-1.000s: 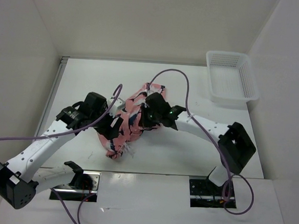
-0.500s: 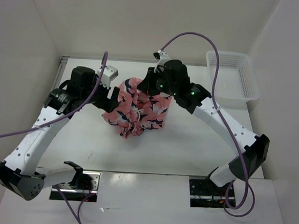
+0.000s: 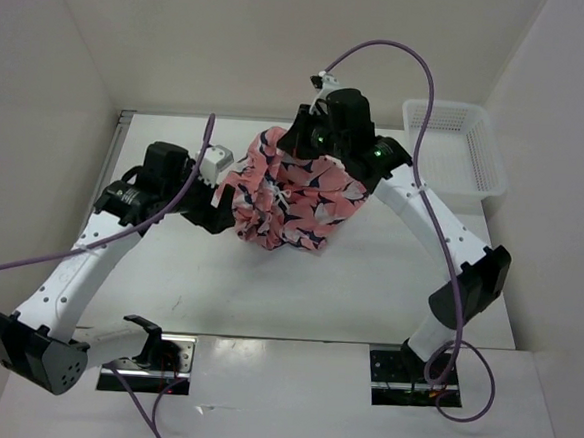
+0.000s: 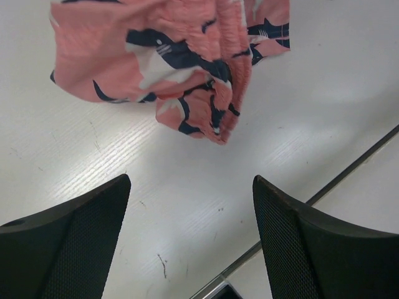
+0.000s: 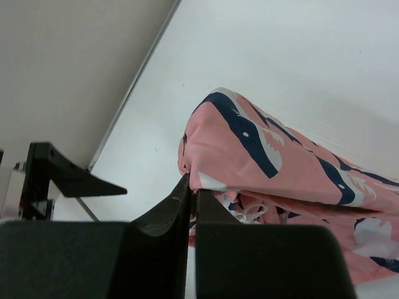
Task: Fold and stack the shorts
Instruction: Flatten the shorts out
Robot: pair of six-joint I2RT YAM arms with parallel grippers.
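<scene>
1. The left gripper (image 3: pixel 216 202) has its jaws spread wide with nothing between them. It sits over the left half of the table (image 3: pixel 368 284), just beside the left flank of the hanging cloth. The left arm rises from its base at the near edge, with the elbow bent and the wrist turned in toward the middle. In its wrist view the two fingers frame bare table, and the lowest bunch of cloth lies ahead of them.
2. The shorts (image 3: pixel 294 194) hang in a crumpled bundle above the middle of the table, toward the far edge. Whether the lowest fold brushes the surface I cannot tell.
3. They look light, soft and limp, sagging into folds from a single pinch and holding no shape of their own. Nothing about them is fragile, but a shallow bite on a thin hem could slip. The best second hold is probably a free corner well away from the held point, ideally on the gathered waistband, which is thicker and should give a surer grip. Two such holds could then pull the cloth out flat.
4. The right gripper (image 3: pixel 302 145) is closed on the top edge of the shorts. Its wrist view shows the fingers pressed together with the pink hem pinched at the tips. The right arm arches high from its base at the near right, reaching across toward the far middle.
5. A white mesh basket (image 3: pixel 450 108) stands at the far right corner, well apart from the cloth.
</scene>
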